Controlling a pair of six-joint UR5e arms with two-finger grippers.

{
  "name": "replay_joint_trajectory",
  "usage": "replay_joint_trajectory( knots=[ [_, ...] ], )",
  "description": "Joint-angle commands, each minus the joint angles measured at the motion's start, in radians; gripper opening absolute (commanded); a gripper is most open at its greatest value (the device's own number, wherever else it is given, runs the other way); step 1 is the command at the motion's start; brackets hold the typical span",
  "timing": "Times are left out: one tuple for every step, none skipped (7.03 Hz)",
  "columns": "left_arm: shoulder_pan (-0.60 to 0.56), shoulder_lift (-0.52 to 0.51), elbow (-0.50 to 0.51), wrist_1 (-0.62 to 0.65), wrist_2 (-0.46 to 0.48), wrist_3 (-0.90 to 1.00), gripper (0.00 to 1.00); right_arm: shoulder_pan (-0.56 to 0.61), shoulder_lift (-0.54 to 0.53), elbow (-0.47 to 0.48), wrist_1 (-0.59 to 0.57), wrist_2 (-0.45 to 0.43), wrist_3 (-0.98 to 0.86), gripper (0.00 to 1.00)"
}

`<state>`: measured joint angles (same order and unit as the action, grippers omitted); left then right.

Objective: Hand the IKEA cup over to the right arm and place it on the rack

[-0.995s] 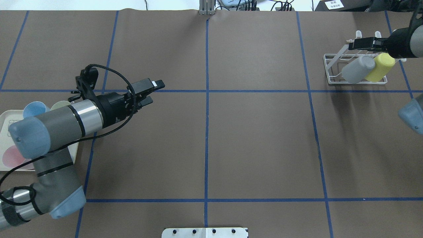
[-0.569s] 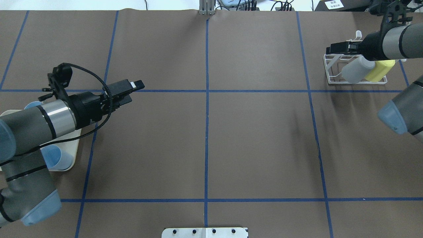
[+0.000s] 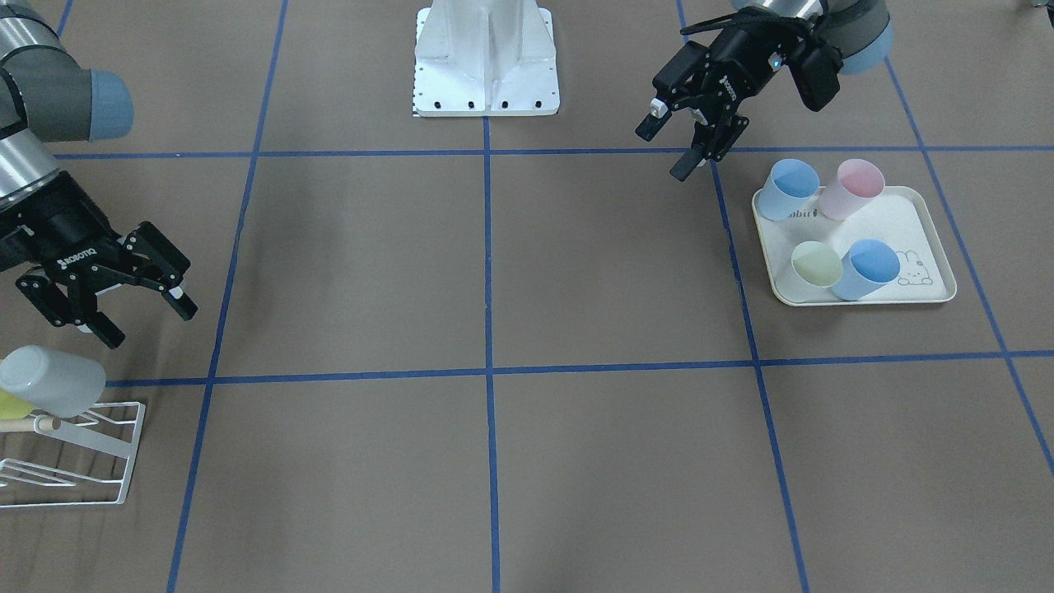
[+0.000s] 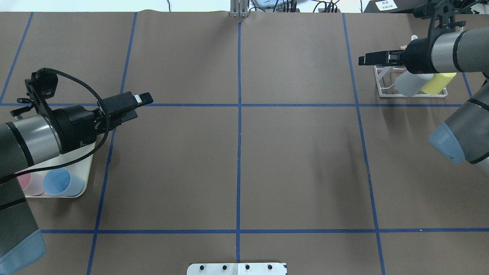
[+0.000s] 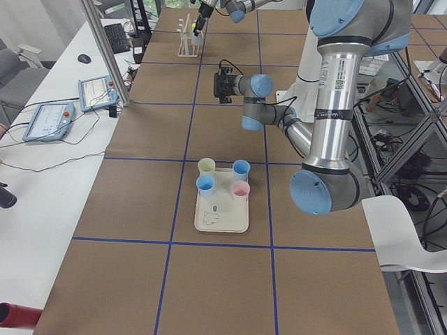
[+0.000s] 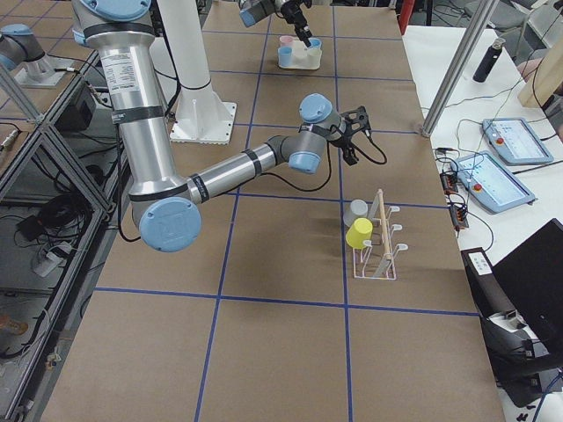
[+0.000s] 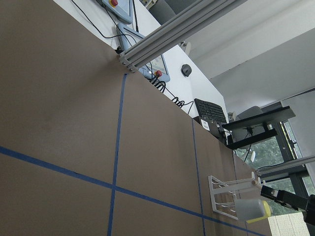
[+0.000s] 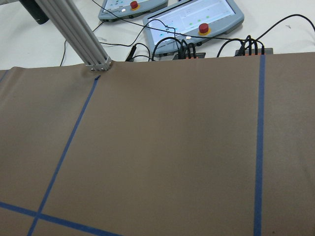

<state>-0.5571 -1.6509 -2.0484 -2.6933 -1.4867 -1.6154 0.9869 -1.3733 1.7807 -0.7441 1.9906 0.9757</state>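
Exterior front-facing view: where are the cups sitting, and is either arm carrying one?

Neither is; four are standing mouth-up on the cream rabbit-print plastic tray (image 3: 897,226): a sky-blue plastic cup (image 3: 788,189) beside a pale pink plastic cup (image 3: 852,189), and a pale green plastic cup (image 3: 817,263) just beside a second sky-blue cup (image 3: 865,268); I am not managing to tell which is going next. The black two-finger left gripper (image 3: 665,152) is hovering just off the tray's corner, jaws spread, empty; the right gripper (image 3: 148,324) is gaping empty near the small white wire rack (image 3: 125,451).

What is the rack holding?

A grey plastic cup (image 3: 51,380) and a yellow plastic cup (image 4: 439,83) are hanging tilted on it, side by side.

How is a cup going to handle?

I am judging it light, stiff, thin-walled and smooth enough to slip; pinching the rim wall, one finger inside, is looking wisest, leaving the lower body free for the right gripper.
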Motion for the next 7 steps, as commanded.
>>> replay_joint_trajectory(
  knots=[
    [0.000, 0.049, -0.006, 0.001, 0.006, 0.000, 1.00, -0.048, -0.021, -0.009, 0.060, -0.013, -0.017, 1.00],
    [-0.007, 0.100, -0.006, 0.000, 0.009, 0.003, 1.00, -0.059, -0.053, 0.028, 0.065, -0.051, -0.008, 1.00],
    [-0.048, 0.158, 0.004, 0.003, 0.005, 0.105, 1.00, -0.082, -0.122, 0.064, 0.065, -0.062, -0.006, 1.00],
    [-0.056, 0.190, 0.007, 0.013, 0.005, 0.191, 1.00, -0.085, -0.141, 0.066, 0.063, -0.061, -0.008, 1.00],
    [-0.091, 0.256, 0.007, 0.030, 0.002, 0.234, 1.00, -0.085, -0.165, 0.080, 0.063, -0.062, -0.008, 1.00],
    [-0.143, 0.316, 0.008, 0.033, -0.001, 0.355, 1.00, -0.086, -0.173, 0.079, 0.060, -0.065, -0.008, 1.00],
    [-0.180, 0.379, 0.049, 0.039, -0.004, 0.423, 1.00, -0.085, -0.196, 0.080, 0.060, -0.065, -0.009, 1.00]
  ],
)
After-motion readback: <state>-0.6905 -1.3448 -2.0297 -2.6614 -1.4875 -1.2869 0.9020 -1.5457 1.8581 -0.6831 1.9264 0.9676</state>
